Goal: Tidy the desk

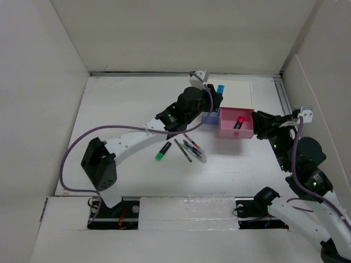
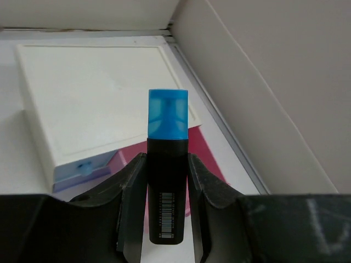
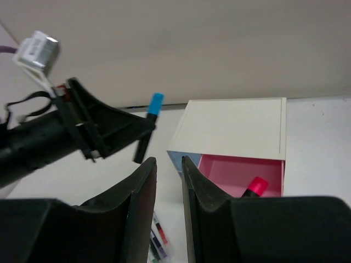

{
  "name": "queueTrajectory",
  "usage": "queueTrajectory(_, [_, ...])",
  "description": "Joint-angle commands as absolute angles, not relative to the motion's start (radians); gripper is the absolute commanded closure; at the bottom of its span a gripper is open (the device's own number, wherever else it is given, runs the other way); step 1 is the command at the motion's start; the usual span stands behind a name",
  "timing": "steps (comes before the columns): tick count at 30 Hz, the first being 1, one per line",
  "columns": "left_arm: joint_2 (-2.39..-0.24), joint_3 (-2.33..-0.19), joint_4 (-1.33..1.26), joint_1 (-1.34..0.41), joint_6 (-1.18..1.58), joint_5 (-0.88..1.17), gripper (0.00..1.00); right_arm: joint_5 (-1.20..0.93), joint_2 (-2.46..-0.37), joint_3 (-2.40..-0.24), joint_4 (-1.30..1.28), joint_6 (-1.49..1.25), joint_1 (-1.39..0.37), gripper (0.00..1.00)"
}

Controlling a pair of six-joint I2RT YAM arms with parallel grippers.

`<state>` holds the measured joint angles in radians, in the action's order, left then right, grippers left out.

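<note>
left gripper (image 2: pixel 166 178): pinching the blue highlighter (image 2: pixel 167 118) by its dark barrel, cap up, in the air by the box's left edge
right gripper (image 3: pixel 169 181): fingers nearly together with a narrow gap, empty, just beside the pink drawer
desk (image 1: pixel 120 109): white top under both arms, walled in
box (image 1: pixel 237 90): far side of desk; pink drawer (image 1: pixel 227 130) pulled out with pink highlighter (image 1: pixel 239 121) inside; blue drawer (image 1: pixel 210 119) shut
loose: green marker (image 1: pixel 163 152) and pens (image 1: pixel 192 148) mid-desk
step: probably stowing the blue highlighter in a drawer
risk: released high, it bounces out or rolls
risk: blue drawer shut, so it may land on the box top or in the pink drawer
risk: arms close together, could knock
</note>
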<state>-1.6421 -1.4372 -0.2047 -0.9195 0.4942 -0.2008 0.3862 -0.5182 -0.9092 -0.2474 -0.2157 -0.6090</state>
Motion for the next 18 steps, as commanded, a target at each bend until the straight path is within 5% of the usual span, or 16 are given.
queueTrajectory(1, [-1.782,-1.549,-0.285,-0.933,0.453,-0.027,1.0,0.379,-0.512,-0.934,-0.221,-0.201,-0.607,0.69])
queueTrajectory(11, [-2.075,-1.925,-0.238,-0.953,0.399,0.129,1.0,0.367,-0.48,-0.905,-0.242,-0.19,-0.607,0.69])
queueTrajectory(15, [-2.109,-1.931,-0.215,-0.953,0.385,0.143,1.0,0.379,-0.477,-0.899,-0.252,-0.189,-0.607,0.69])
queueTrajectory(18, [-2.121,-1.911,-0.198,-0.953,0.368,0.138,0.9,0.387,-0.477,-0.893,-0.253,-0.186,-0.607,0.69])
